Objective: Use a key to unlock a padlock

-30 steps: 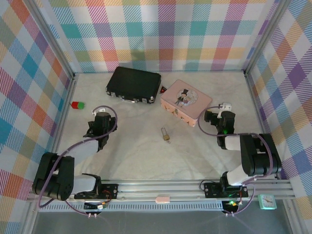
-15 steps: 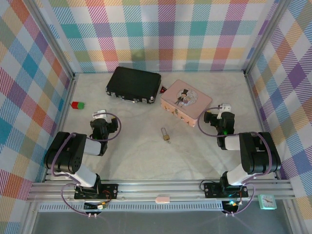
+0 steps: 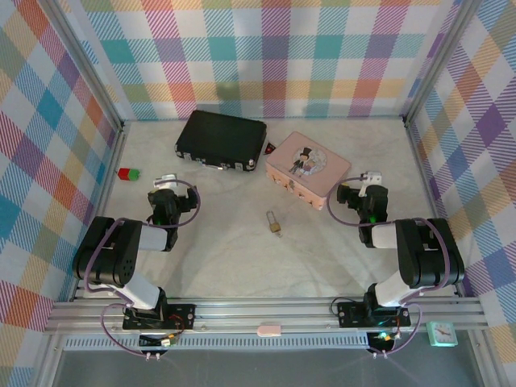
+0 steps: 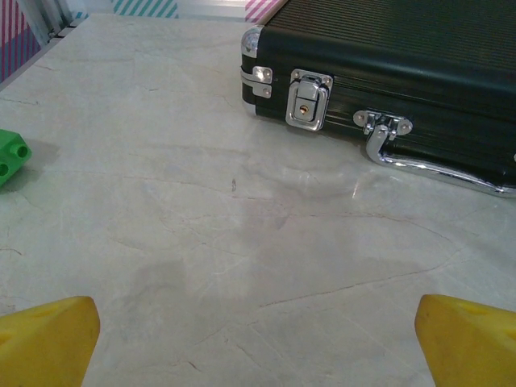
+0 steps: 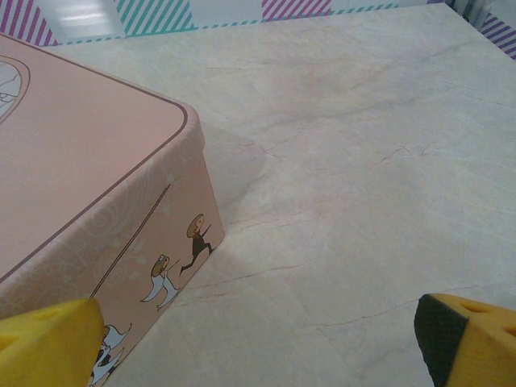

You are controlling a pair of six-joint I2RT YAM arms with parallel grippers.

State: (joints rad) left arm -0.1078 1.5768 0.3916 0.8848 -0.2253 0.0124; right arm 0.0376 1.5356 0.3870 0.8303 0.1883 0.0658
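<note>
far left on the table [image 3: 218, 266] sit a red block [image 3: 123, 172] and a green block [image 3: 133, 173], touching each other. in the left wrist view the green block pokes in at the left edge. just right of them, the left claw [image 3: 164, 182] is low over the table, pointing toward the back wall. its yellow fingertips [image 4: 46, 340] stand wide apart in the left wrist view, with bare table between them and nothing held.

ahead of it and a little to the right lies the black case [image 3: 222, 139], shut and flat, with its silver latch and handle on the side facing the claw. a small red triangle [image 3: 270, 147] lies at the case's right end, between it and the pink box [image 3: 307, 168].

the padlock [image 3: 276, 223] lies flat on open table near the middle, just in front of the box's near left corner, well apart from both claws. the key is too small to tell apart there.

the right claw [image 3: 364, 184] is just beside the box's right end, also spread wide and empty. in the right wrist view its left fingertip [image 5: 48, 345] is right by the box wall. a teal clock [image 3: 442, 332] sits off the table at the near right.
</note>
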